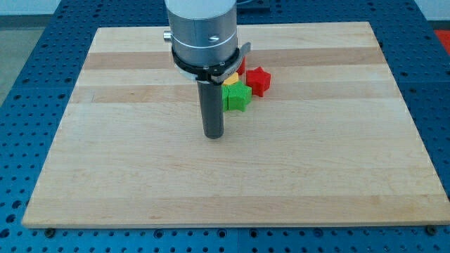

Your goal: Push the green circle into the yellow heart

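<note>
My tip (213, 134) rests on the wooden board (316, 161), just below the block cluster at the view's top centre. The rod and arm body cover most of the green circle, so I see only a strip of it. Only a sliver of a yellow block (230, 82) shows beside the rod, where the yellow hexagon lay. The green star (238, 98) sits right of the rod, close to it. The red star (258, 79) lies further right. A bit of a red block (242, 67) shows under the arm's collar.
The arm's wide grey body (204, 31) hides the blue blocks and the other yellow block. The board sits on a blue perforated table (21, 63).
</note>
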Motion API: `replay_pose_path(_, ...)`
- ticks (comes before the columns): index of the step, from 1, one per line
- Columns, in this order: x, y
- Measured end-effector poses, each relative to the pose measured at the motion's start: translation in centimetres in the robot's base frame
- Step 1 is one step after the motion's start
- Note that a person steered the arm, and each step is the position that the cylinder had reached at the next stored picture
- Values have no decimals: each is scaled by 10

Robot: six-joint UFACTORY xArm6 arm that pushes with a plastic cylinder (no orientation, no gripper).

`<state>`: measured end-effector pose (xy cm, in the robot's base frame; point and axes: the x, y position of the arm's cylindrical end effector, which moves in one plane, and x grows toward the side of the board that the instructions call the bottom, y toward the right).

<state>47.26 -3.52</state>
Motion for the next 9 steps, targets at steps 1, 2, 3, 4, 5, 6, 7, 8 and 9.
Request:
replay_pose_path(1, -52, 6)
replay_pose_path(2, -61, 6)
replay_pose_path(3, -100, 7)
replay_pose_path(4, -100, 7)
replay_pose_path(5, -94, 7)
replay_pose_path(6, -31, 3)
replay_pose_path(7, -14, 12)
replay_pose_path(8, -9, 81)
replay_pose_path(9, -14, 85)
